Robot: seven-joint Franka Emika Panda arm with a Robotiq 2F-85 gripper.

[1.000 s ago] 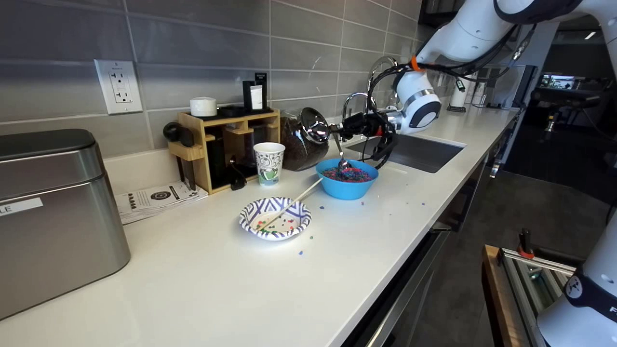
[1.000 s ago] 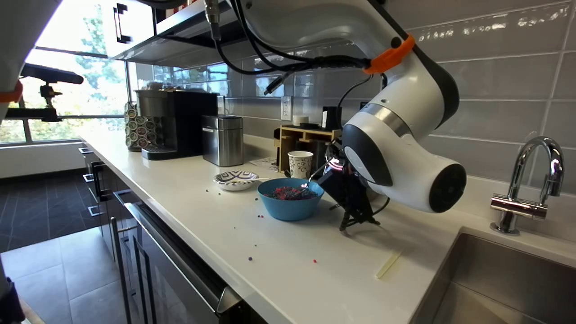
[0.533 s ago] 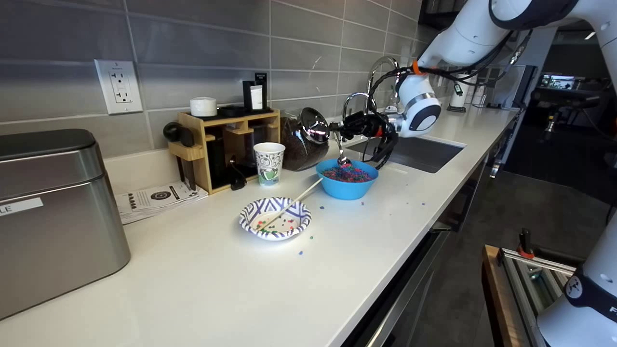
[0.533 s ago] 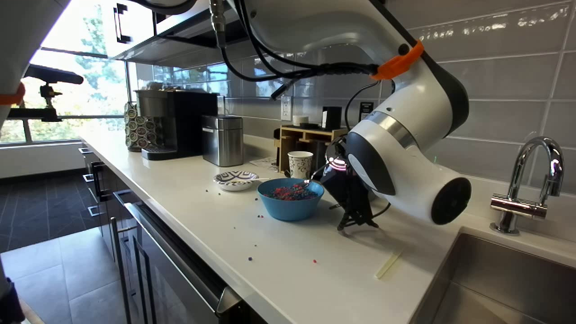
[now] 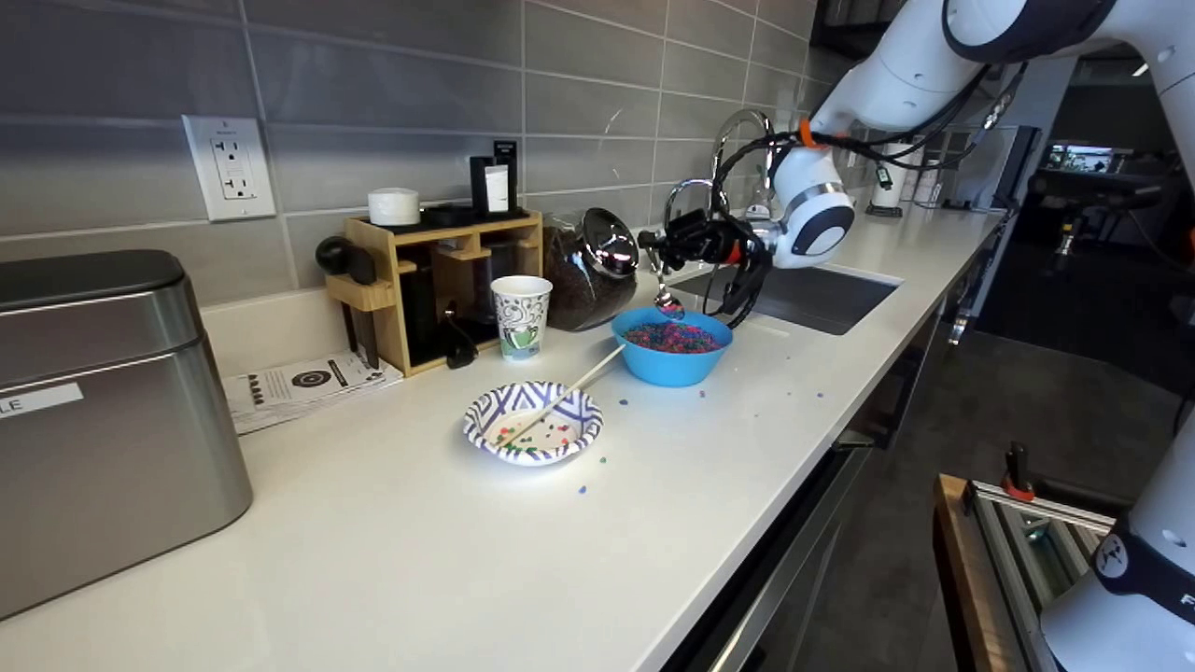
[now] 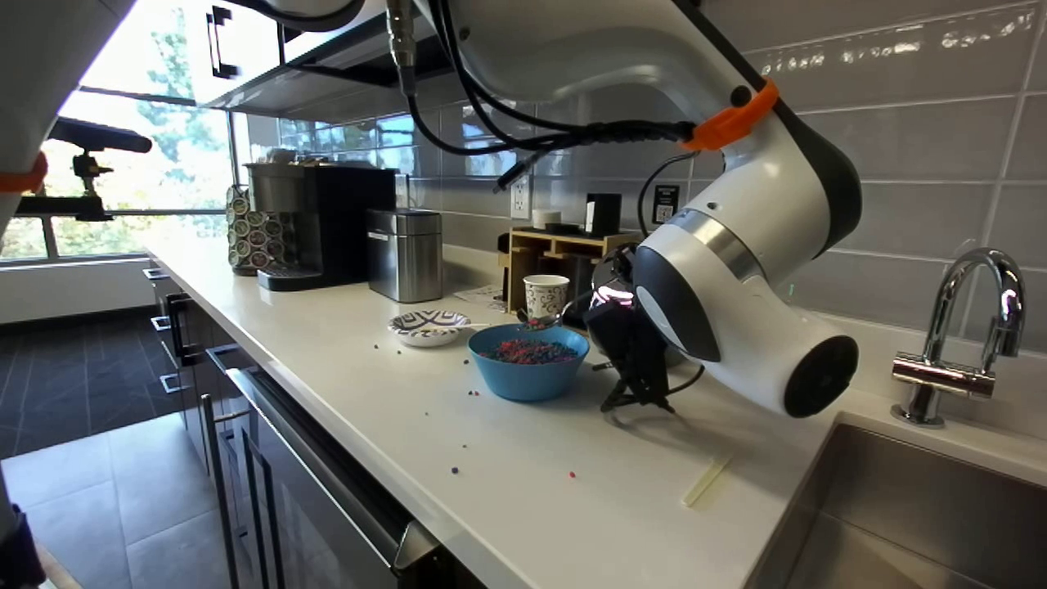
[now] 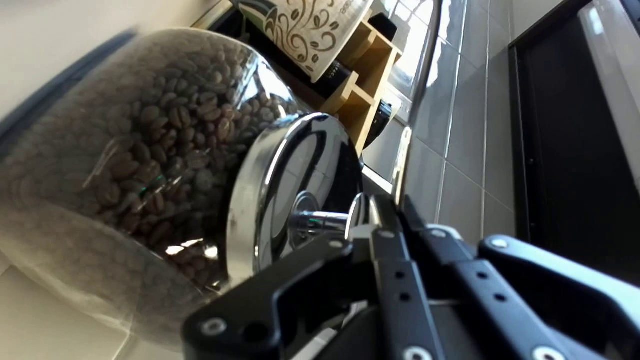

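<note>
1. Your gripper (image 7: pixel 398 202) clamps a spoon (image 5: pixel 668 304) by its thin handle, fingers (image 7: pixel 391 245) nearly together around the metal.
2. The spoon's head, apparently loaded with beads (image 6: pixel 536 324), hangs above the blue bowl (image 5: pixel 667 367) on the counter (image 5: pixel 420 560), near the jar (image 7: pixel 165 125).
3. Balance looks like your chief concern: hold the head level, move slowly and give the blue bowl's rim room, since loose beads should roll off at a slight tilt.
4. Mind the jar's lid (image 7: pixel 285 195), its knob (image 7: pixel 320 221) just beside your fingers in the wrist view; whether they touch, you cannot tell.
5. Lettering is scarce: the bin (image 5: pixel 121 448) has a label (image 5: pixel 42 399) showing "LE" in an exterior view, its start cut off, and an "F" marks the arm's base (image 5: pixel 1130 597). Print on the cup (image 7: pixel 305 35) and wall sign (image 6: pixel 666 204) is too small to read.
</note>
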